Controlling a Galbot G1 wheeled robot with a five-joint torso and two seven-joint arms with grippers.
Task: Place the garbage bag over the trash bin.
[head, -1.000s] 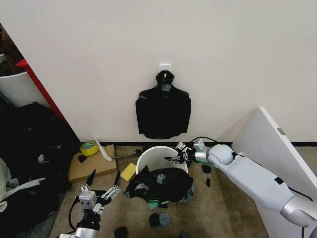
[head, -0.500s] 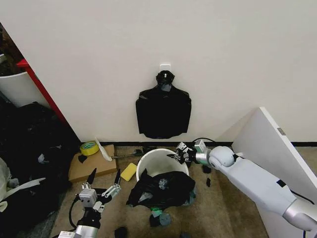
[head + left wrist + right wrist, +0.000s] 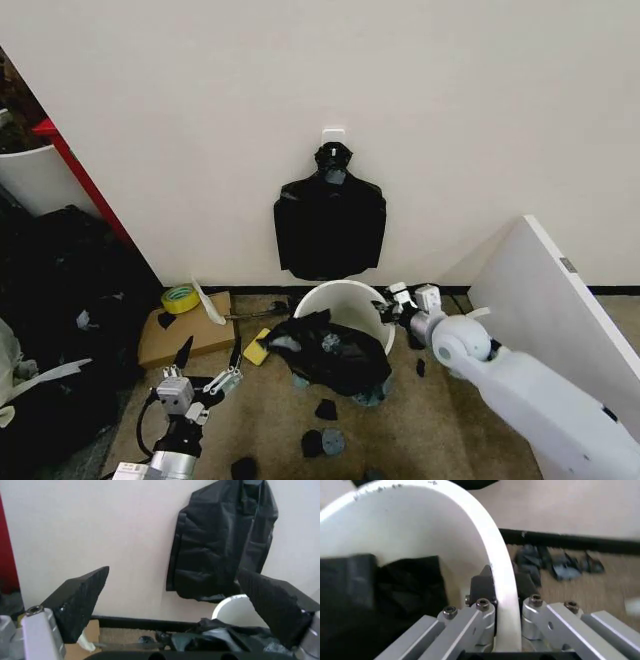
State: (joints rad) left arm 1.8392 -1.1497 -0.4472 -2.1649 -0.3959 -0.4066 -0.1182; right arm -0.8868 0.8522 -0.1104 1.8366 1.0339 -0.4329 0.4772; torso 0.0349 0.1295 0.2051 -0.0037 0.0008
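Note:
The round white trash bin stands on the floor by the wall. The glossy black garbage bag lies crumpled across its front rim and hangs down its near side. My right gripper is at the bin's right rim. In the right wrist view the bin's rim runs between the fingers, one inside and one outside, shut on it. My left gripper hovers at the front left, open and holding nothing. Between its wide black fingers the left wrist view shows the bin and the bag.
A flat bundle of black bags hangs from a wall hook. Cardboard with a tape roll and a yellow sponge lie left of the bin. Black scraps litter the floor in front. A white board leans at the right.
The right gripper has drawn the bin to the right and toward the wall. The bag rode along with it, uncovering scraps on the floor. The left gripper barely moved.

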